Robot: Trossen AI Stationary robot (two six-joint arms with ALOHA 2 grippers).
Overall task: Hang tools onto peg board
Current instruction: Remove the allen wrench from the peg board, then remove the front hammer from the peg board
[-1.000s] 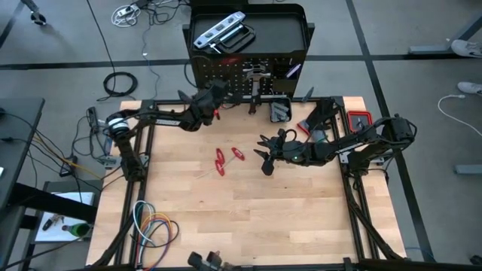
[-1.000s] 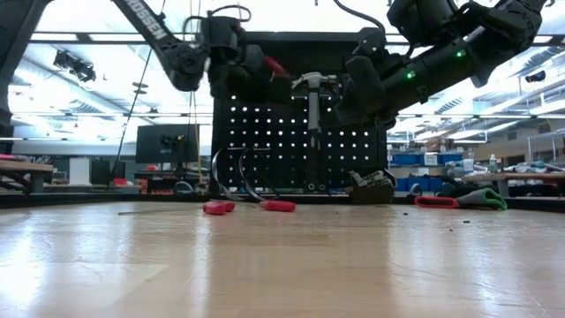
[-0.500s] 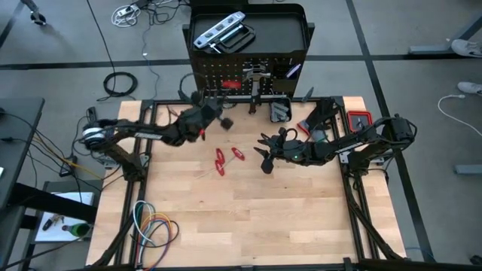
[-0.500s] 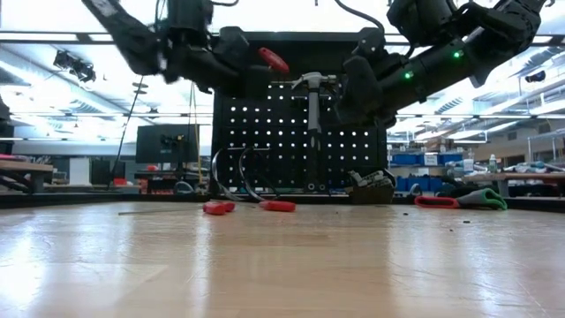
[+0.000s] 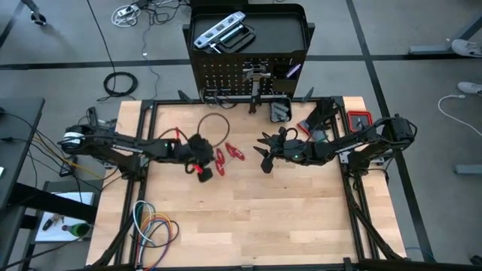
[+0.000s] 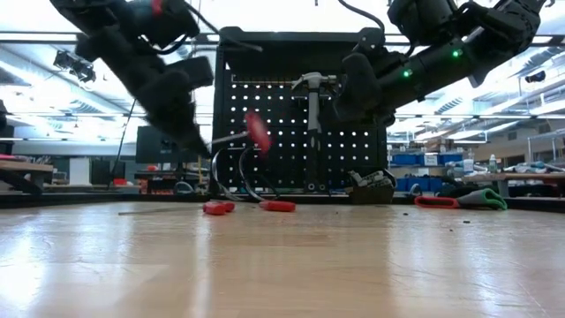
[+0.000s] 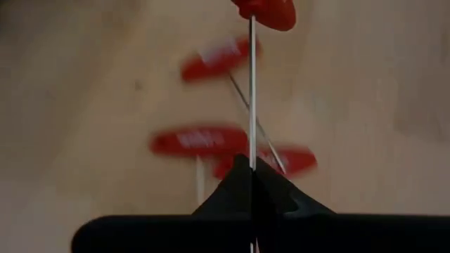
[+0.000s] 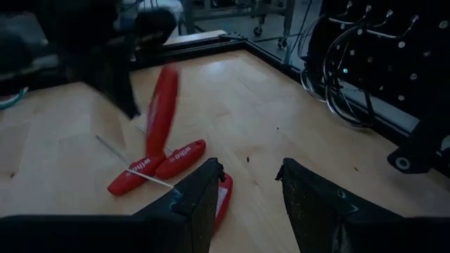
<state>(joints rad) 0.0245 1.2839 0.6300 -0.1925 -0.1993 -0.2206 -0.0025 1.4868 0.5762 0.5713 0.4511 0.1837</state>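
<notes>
Pale wooden tabletop (image 5: 248, 226) fills the high view, framed in black rails, with a loop of coloured cables (image 5: 153, 226) at its near left corner and the peg board (image 5: 248, 79) standing upright at the far edge, its tray on top carrying a silver level (image 5: 218, 31).

Furthest left, the left arm reaches low across the table. The left gripper (image 5: 197, 150) has its fingers pressed together on the thin steel shaft of a red T-handle driver (image 7: 252, 91); the left wrist view shows the shaft running straight out from the pinch to the red handle at its far end. Gripping by the shaft leaves the handle free, probably so that it can catch on a peg.

Just right of that gripper, three more red T-handle drivers (image 5: 226, 158) lie crossed on the wood, not yet hung.

On the board behind, a hammer (image 6: 312, 106) already hangs head-up, and dark wire loops (image 6: 231, 172) dangle lower left of it.

Further right, the right gripper (image 5: 265, 154) hovers above the table near the loose drivers, fingers spread and holding nothing, seemingly waiting. A red-rimmed tray (image 5: 360, 119) sits at the far right edge.
</notes>
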